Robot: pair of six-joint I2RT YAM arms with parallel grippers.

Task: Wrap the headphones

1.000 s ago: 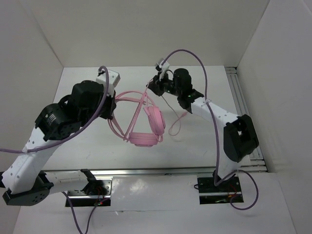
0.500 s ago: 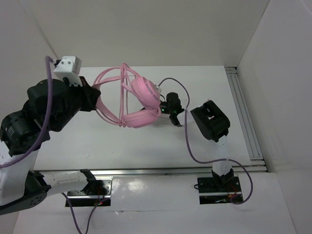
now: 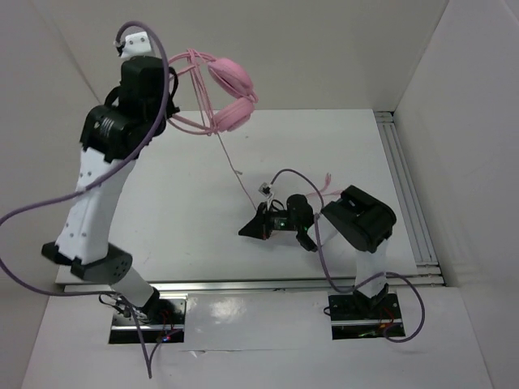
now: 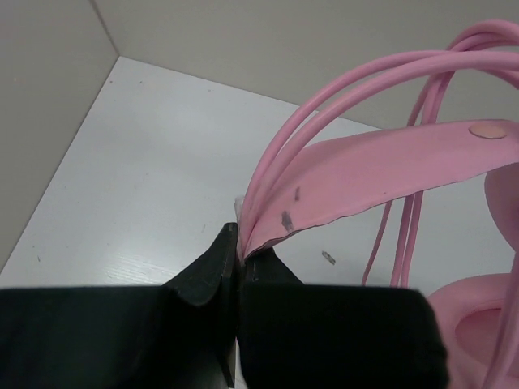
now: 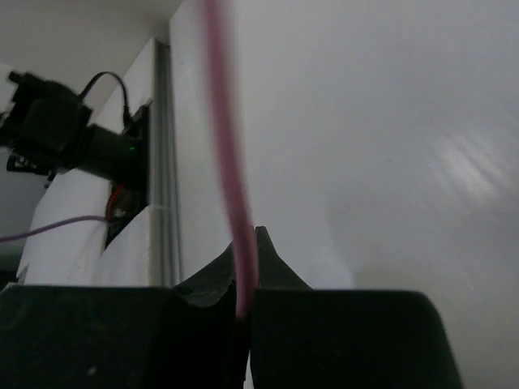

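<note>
Left gripper clamped on pink thin-band over-ear headphones, held high above white table. Right gripper pinches thin pink cable low, probably to tension it for winding.

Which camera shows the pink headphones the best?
The top external view: the whole headphones hang high, cable running down to the right fingers. The left wrist view shows just the headband pinched in the left fingers, plus part of an ear cup. The right wrist view shows only the cable.
</note>
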